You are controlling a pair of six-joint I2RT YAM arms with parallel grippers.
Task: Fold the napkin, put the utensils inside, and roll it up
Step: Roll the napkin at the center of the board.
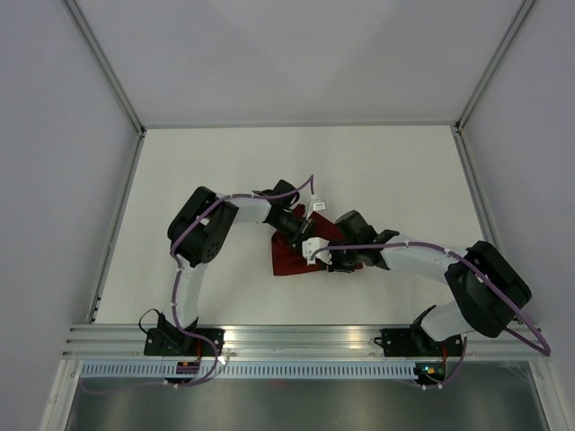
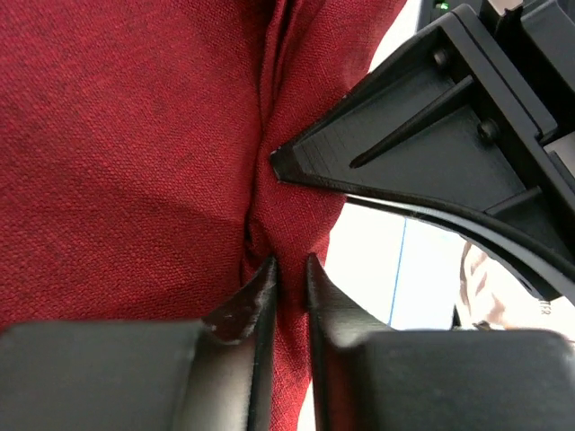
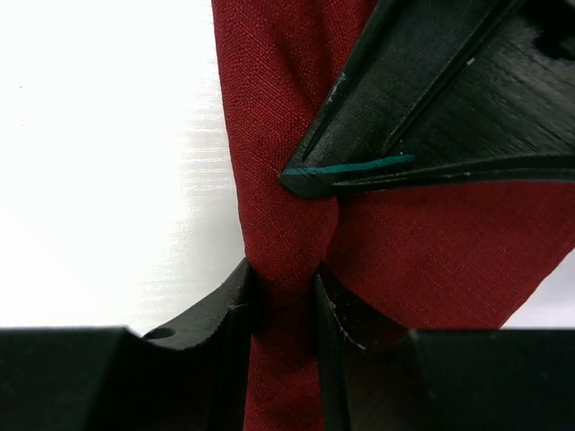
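My left pincer (image 2: 289, 269) is drawn narrow. Its two black fingertips nip a raised fold of the plain dark red cloth napkin (image 2: 135, 135) at the lower middle of the left wrist view, with only a thin ridge of cloth between them. My right pincer (image 3: 283, 287) is a little wider, closing on a bunched ridge of the same cloth at the lower middle of its own view.

The two grips sit close together. In the left wrist view a black pointed finger (image 2: 404, 144) of the right pincer reaches in from the upper right, its tip against the cloth just above my left fingertips. In the right wrist view a finger (image 3: 431, 90) of the left pincer enters the same way from the upper right.

Around the left grip the napkin fills the left of the frame, creased toward the pinch. Beside the right grip it hangs as a gathered band, with the bare white desk (image 3: 90, 180) filling the left of that frame.

From overhead, both pincers meet near the middle of the frame. The napkin lies on the desk beneath them, and its largest visible part spreads to their lower left.
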